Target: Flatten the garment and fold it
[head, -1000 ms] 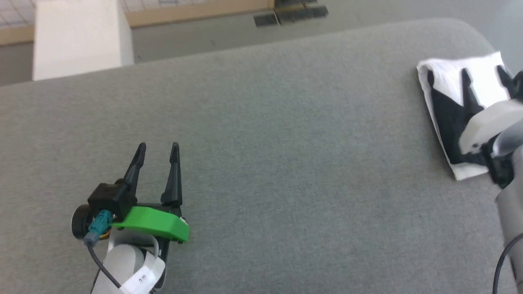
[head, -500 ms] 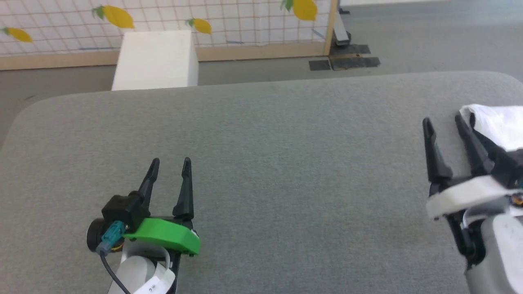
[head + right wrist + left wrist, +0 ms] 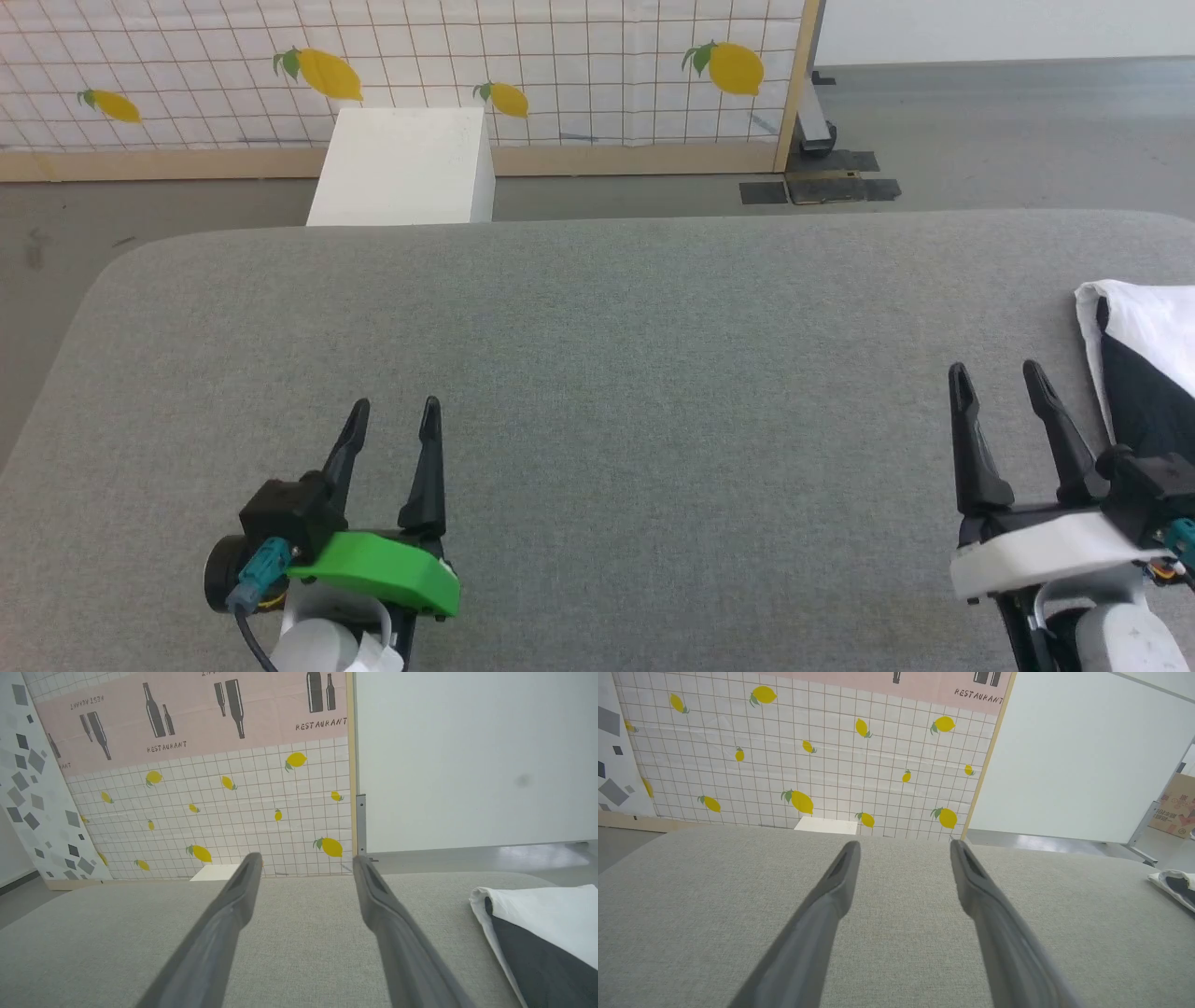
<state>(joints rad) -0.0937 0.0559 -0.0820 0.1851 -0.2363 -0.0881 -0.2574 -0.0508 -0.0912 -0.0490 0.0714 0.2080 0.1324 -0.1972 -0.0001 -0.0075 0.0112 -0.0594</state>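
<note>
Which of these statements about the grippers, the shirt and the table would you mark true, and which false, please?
1. The garment lies on the right side of the grey table. True.
2. The right gripper is shut on the garment. False: it is open and empty, beside the garment.
3. The left gripper is open over bare table. True.
4. A red box stands behind the table. False: the box is white.
</note>
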